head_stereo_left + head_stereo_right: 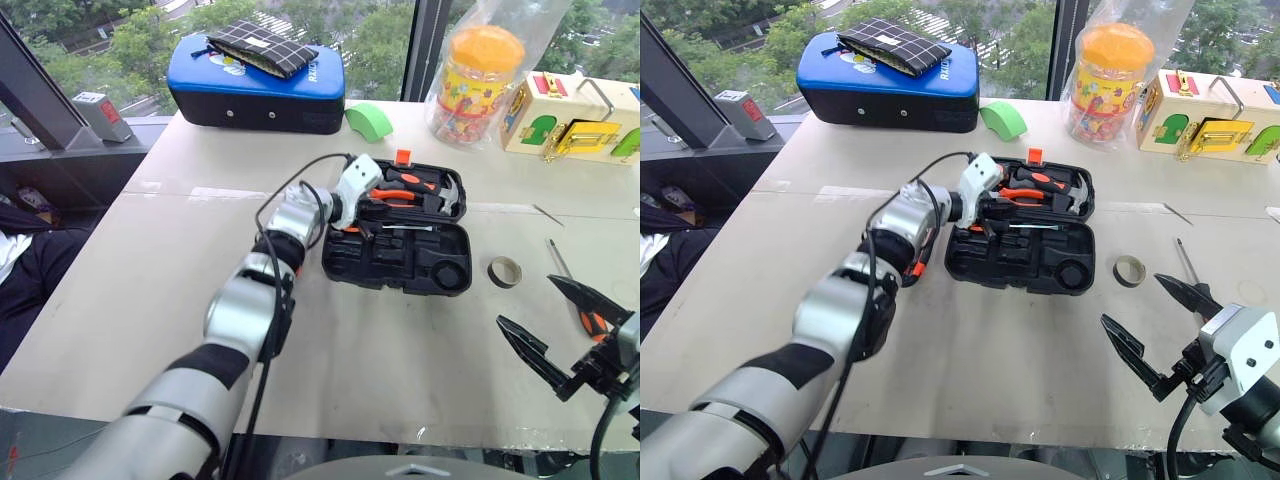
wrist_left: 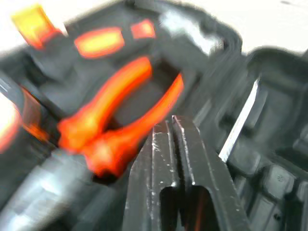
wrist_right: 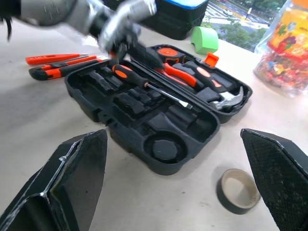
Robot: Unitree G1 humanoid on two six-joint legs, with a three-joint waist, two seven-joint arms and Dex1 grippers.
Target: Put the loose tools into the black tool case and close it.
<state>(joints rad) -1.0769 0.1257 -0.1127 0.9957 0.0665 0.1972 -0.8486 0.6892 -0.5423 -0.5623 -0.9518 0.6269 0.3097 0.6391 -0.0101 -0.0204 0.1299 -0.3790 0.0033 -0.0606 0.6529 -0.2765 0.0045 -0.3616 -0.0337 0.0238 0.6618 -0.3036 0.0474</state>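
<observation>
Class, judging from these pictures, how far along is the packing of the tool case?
Done: a screwdriver, pliers, a hammer and a tape measure lie in the open black tool case. In hand: nothing; the left gripper is shut and empty over the case, the right gripper open. Left: the tape ring, the orange tools beside the case, then closing the lid.

Matt black plastic tool case (image 3: 144, 110), shiny metal hammer head (image 3: 230, 100), glossy blue case (image 1: 260, 85).
</observation>
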